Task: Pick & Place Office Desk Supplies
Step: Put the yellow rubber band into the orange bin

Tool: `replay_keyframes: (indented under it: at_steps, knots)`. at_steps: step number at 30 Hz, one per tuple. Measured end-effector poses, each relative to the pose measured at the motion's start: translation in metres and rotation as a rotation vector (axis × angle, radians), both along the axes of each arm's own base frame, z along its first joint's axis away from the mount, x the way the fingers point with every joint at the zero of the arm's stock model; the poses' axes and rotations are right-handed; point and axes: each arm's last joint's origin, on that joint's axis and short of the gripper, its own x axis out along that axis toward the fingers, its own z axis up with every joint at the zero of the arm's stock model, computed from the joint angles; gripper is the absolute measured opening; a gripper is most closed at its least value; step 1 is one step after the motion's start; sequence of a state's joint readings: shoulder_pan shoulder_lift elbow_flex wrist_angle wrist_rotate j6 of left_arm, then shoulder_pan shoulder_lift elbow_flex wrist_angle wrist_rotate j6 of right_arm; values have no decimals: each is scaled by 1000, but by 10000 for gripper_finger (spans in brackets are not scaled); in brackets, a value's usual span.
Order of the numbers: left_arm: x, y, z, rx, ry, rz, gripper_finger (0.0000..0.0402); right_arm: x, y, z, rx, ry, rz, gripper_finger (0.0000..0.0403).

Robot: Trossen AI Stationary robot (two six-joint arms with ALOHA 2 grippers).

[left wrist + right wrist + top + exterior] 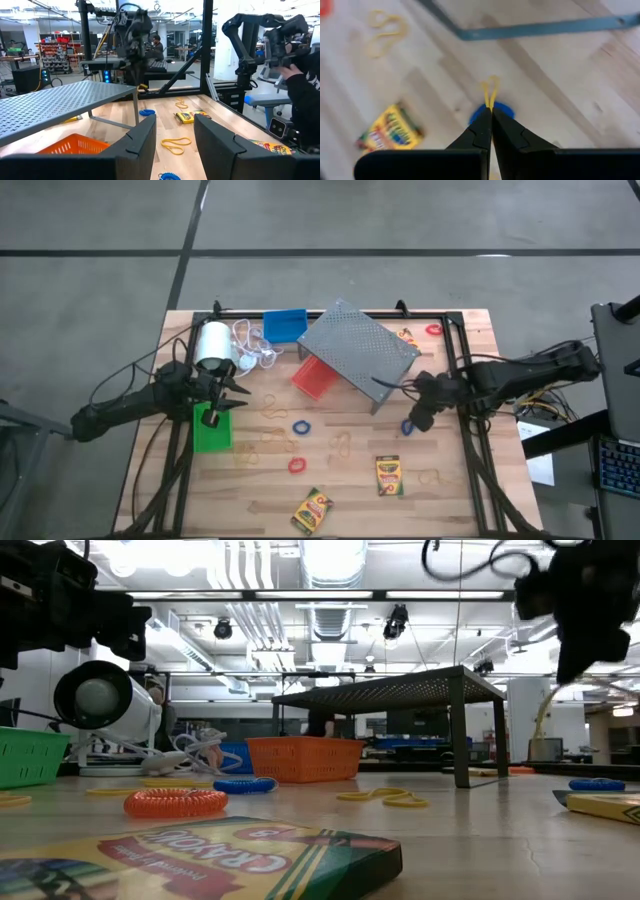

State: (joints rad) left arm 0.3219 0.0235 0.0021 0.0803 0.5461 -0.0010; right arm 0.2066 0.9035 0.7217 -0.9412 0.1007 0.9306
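Right end effector (491, 112), fingers pressed together on a thin yellow rubber-band loop (490, 92), hangs directly above a small blue ring band (492, 114) on the wooden worktop (450, 500); left end effector (232, 392) partly open, empty, over the green plastic bin (211, 430).

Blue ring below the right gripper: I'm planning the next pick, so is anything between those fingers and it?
Yes. The right gripper is shut on a yellow rubber band, whose loop sticks out past the tips, directly over the blue ring. Nothing else shows between them.

Black jointed arms, trailing cables
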Motion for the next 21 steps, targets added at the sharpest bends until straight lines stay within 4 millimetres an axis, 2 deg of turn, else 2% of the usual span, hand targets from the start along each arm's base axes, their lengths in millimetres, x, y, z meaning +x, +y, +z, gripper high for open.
replay_keyframes:
  at_steps: [4,11,16,21]
  knots:
    - [0,0,0,0,0,0,134,0,9,7,-2,-59,88,8]
    - [0,0,0,0,0,0,134,15,20,18,-41,-268,285,8]
    - [0,0,0,0,0,0,134,22,19,25,-132,-374,286,8]
    - [0,0,0,0,1,0,134,40,25,34,-234,-541,422,8]
